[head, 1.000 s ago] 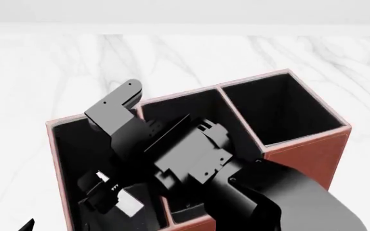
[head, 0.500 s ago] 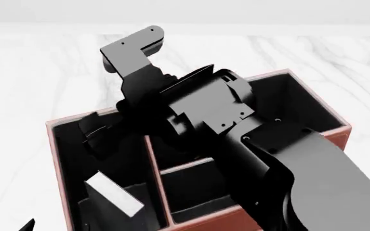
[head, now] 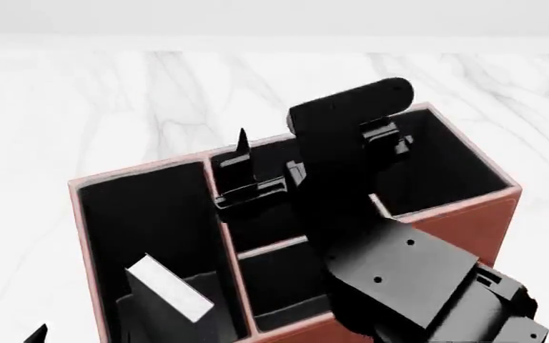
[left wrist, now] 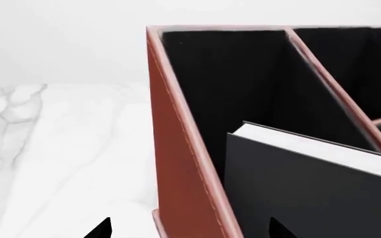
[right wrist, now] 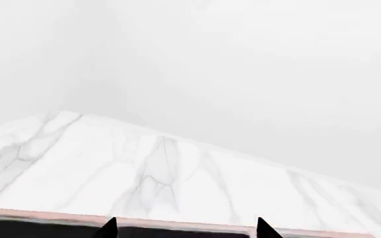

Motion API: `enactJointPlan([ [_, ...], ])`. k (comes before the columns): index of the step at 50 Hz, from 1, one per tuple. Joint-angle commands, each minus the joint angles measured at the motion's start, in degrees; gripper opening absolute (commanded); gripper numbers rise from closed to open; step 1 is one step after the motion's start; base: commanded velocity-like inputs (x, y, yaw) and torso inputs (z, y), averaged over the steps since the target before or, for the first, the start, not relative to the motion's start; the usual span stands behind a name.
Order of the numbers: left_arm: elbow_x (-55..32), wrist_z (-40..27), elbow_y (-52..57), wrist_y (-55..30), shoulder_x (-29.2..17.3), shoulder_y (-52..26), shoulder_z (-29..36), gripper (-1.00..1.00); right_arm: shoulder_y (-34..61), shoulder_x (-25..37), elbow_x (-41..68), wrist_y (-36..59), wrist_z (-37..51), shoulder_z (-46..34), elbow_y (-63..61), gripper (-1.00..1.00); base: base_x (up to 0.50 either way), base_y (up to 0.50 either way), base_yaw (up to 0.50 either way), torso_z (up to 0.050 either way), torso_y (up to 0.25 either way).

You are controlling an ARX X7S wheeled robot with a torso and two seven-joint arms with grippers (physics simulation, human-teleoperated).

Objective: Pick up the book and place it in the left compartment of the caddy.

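Note:
The black book (head: 168,289) with white page edges leans tilted in the near end of the left compartment (head: 141,214) of the reddish-brown caddy (head: 465,229). Nothing holds it. My right gripper (head: 255,161) hovers open and empty above the caddy's middle bays, its arm crossing the tall bay. In the right wrist view the right gripper (right wrist: 185,229) looks over the caddy's pink rim (right wrist: 177,222). My left gripper (left wrist: 189,229) is open, its tips either side of the caddy's outer wall (left wrist: 177,163), close to the book (left wrist: 309,188).
White marble tabletop (head: 83,107) surrounds the caddy. The tall square bay (head: 417,164) stands at the right end, two small bays (head: 274,279) in the middle. One left fingertip (head: 36,334) shows at the head view's lower left corner.
The right gripper let go of the book in the left compartment, rose out, and swung right over the middle bays. The book stays leaning where it was left.

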Motion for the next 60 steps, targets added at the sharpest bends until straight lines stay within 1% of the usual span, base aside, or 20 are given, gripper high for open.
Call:
enactJointPlan([
  [1,0.84,1.04,0.53,-0.2,1.1,0.09,-1.56,1.0,-15.34,11.92,-17.61,-15.06,19.48,-0.12,-18.6,1.0,0.0,0.0,0.0,0.0,0.0],
  [2,0.87,0.99,0.61,-0.24,1.09,0.1,-1.53,1.0,-16.72,12.41,-18.02,-16.41,19.91,-0.12,-18.75,1.0,0.0,0.0,0.0,0.0,0.0],
  [5,1.19,0.64,0.84,-0.18,1.03,0.23,-1.47,1.0,-20.1,13.12,-23.39,-16.31,24.45,-1.89,-19.37,1.0,0.0,0.0,0.0,0.0,0.0],
  [9,1.14,0.21,1.37,-0.42,0.9,0.33,-1.59,1.0,-22.32,14.03,-28.5,-16.44,29.32,-2.46,-20.67,1.0,0.0,0.0,0.0,0.0,0.0],
  [16,0.84,-0.54,2.81,-1.1,0.53,0.52,-1.89,1.0,-24.91,14.0,-32.16,-15.89,32.66,-3.6,-21.4,1.0,0.0,0.0,0.0,0.0,0.0],
  [28,-0.29,-2.28,6.46,-4.12,-0.3,0.53,-2.51,1.0,-25.93,13.8,-32.02,-15.12,34.31,-3.38,-21.07,1.0,0.0,0.0,0.0,0.0,0.0],
  [30,-0.8,-2.89,7.82,-5.3,-0.62,0.43,-2.85,1.0,-25.89,13.82,-31.79,-14.89,34.36,-3.32,-21.06,1.0,0.0,0.0,0.0,0.0,0.0],
  [33,-3.39,-4.49,13.56,-10.37,-2.07,-0.03,-3.78,1.0,-25.16,14.19,-30.88,-13.76,34.29,-3.21,-22.07,1.0,0.0,0.0,0.0,0.0,0.0],
  [34,-3.02,-5.21,14.84,-11.01,-2.36,-0.13,-3.81,1.0,-24.8,14.19,-30.27,-13.1,34.05,-3.24,-22.24,1.0,0.0,0.0,0.0,0.0,0.0],
  [35,-3.75,-5.82,16.82,-12.99,-2.92,-0.81,-4.1,1.0,-23.78,14.28,-29.18,-11.72,33.68,-3.18,-22.8,1.0,0.0,0.0,0.0,0.0,0.0],
  [38,-4.84,-6.61,18.81,-14.85,-3.17,-2.7,-4.95,1.0,-21.92,14.76,-27.82,-9.66,33.29,-2.91,-24.43,1.0,0.0,0.0,0.0,0.0,0.0],
  [39,-5.94,-7.4,20.78,-18.19,-3.67,-4.59,-5.11,1.0,-20.49,15.2,-26.9,-8.23,33.17,-2.64,-25.76,1.0,0.0,0.0,0.0,0.0,0.0],
  [44,-6.17,-9.14,24.28,-24.19,-4.61,-9.75,-4.82,1.0,-16.87,16.13,-24.54,-5.56,32.32,-1.54,-28.51,1.0,0.0,0.0,0.0,0.0,0.0],
  [47,-6.9,-10.49,27.36,-28.89,-5.23,-14.14,-5.02,1.0,-12.6,17.29,-21.74,-2.27,31.81,-0.21,-31.23,1.0,0.0,0.0,0.0,0.0,0.0],
  [53,-8.85,-12.17,30.64,-35.65,-5.38,-21.03,-5.47,1.0,-6.11,18.63,-17.13,3.21,31.01,1.77,-33.82,1.0,0.0,0.0,0.0,0.0,0.0],
  [59,-9.55,-12.91,32.1,-38.23,-5.05,-25.38,-5.79,1.0,-1.86,18.89,-14.63,6.68,30.56,3.13,-34.59,1.0,0.0,0.0,0.0,0.0,0.0],
  [60,-10.28,-13.22,32.97,-39.76,-5.12,-27.07,-6.12,1.0,-1.32,18.91,-14.27,7.23,30.55,3.26,-34.74,1.0,0.0,0.0,0.0,0.0,0.0],
])
